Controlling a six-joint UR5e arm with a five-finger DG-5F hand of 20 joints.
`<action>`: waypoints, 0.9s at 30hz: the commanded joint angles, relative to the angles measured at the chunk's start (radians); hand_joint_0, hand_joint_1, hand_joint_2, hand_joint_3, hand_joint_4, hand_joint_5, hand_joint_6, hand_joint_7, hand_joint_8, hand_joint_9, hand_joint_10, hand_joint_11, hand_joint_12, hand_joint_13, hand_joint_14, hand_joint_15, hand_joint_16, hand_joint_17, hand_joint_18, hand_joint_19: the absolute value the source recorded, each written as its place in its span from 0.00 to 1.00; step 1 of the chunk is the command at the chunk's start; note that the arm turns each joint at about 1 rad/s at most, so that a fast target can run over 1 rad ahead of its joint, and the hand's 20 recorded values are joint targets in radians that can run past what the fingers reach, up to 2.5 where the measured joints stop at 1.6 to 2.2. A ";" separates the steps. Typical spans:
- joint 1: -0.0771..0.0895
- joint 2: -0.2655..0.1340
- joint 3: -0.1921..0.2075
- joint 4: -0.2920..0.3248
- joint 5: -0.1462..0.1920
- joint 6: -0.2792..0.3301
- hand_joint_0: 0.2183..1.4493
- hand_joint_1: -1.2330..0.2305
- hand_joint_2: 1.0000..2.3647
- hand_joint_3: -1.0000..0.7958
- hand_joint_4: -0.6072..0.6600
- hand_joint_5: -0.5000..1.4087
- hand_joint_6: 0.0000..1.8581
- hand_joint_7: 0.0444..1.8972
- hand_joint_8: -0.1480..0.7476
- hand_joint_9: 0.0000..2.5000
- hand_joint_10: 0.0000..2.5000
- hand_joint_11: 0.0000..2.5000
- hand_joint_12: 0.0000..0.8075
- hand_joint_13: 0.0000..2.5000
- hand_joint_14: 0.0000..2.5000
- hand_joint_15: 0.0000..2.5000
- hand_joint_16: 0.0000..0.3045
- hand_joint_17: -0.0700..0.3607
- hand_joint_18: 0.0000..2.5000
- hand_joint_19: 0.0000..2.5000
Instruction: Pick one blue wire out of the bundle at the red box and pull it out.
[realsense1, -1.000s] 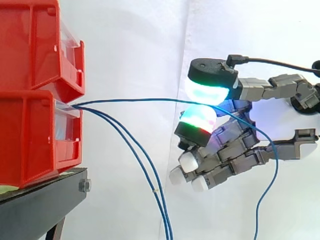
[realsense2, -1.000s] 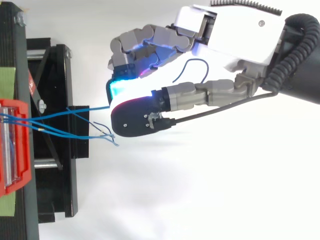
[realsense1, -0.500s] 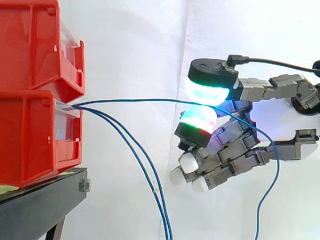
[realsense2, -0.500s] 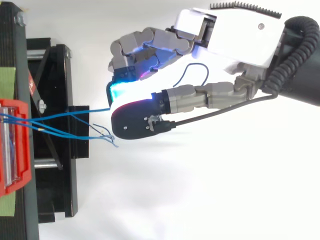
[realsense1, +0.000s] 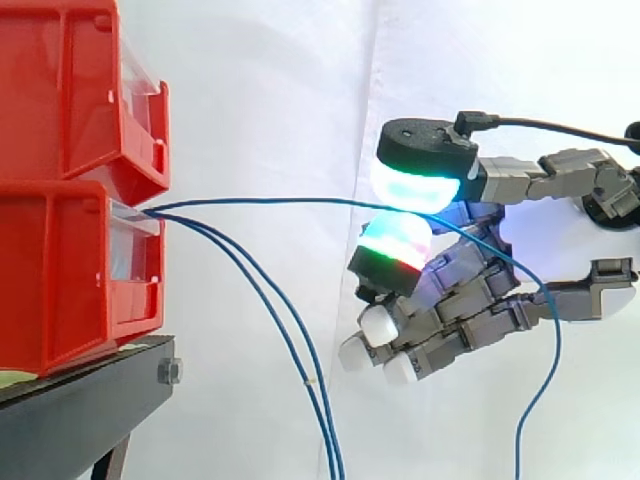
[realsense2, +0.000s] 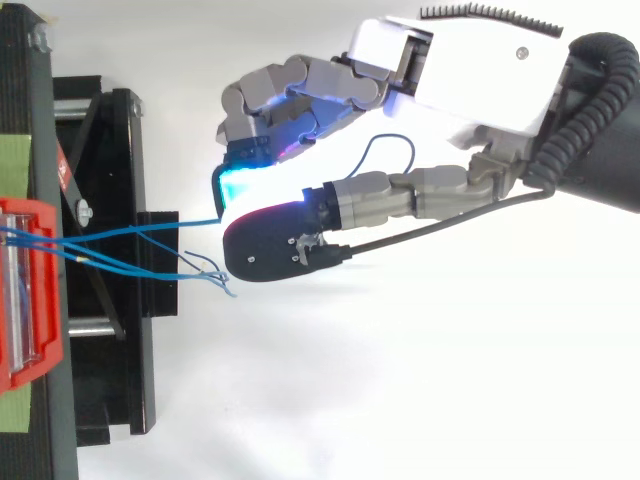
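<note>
**Side view: one blue wire pinched in the hand, well out from the red bins**

Two red bins are seen stacked at the left on a black stand (realsense1: 70, 420), before a white curtain (realsense1: 270, 90). Three blue wires are led out of the clear front of the lower red bin (realsense1: 60, 270). One blue wire (realsense1: 280, 200) is drawn almost level to the right, as far as the hand (realsense1: 470, 295). There it is pinched between an upper pad (realsense1: 415, 188), lit green and cyan, and a lower pad (realsense1: 395, 238), lit red and green. Behind the pads its free length is seen falling in a long curve to the bottom edge. The other fingers are curled below, with white tips. The other two wires (realsense1: 270, 310) are left hanging from the bin in a steep droop, apart from the hand.

In the top view the held wire (realsense2: 180, 222) is seen running from the bin rim (realsense2: 50, 300) into the closed pads. A small loop of it is visible behind them, beside the palm (realsense2: 470, 70).
</note>
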 joint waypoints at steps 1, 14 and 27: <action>0.000 0.000 0.000 0.000 0.001 0.000 0.32 0.36 0.02 0.45 0.70 0.22 0.33 0.67 0.48 0.39 0.01 0.24 0.46 0.19 0.00 0.07 0.18 0.45 0.16 0.14; 0.000 0.000 -0.001 0.000 0.000 0.000 0.33 0.36 0.02 0.44 0.70 0.21 0.34 0.66 0.47 0.39 0.01 0.25 0.45 0.19 0.00 0.07 0.18 0.45 0.17 0.14; 0.000 0.001 0.000 0.000 0.001 0.000 0.33 0.37 0.02 0.44 0.69 0.21 0.34 0.66 0.46 0.38 0.01 0.25 0.45 0.19 0.00 0.07 0.18 0.44 0.17 0.14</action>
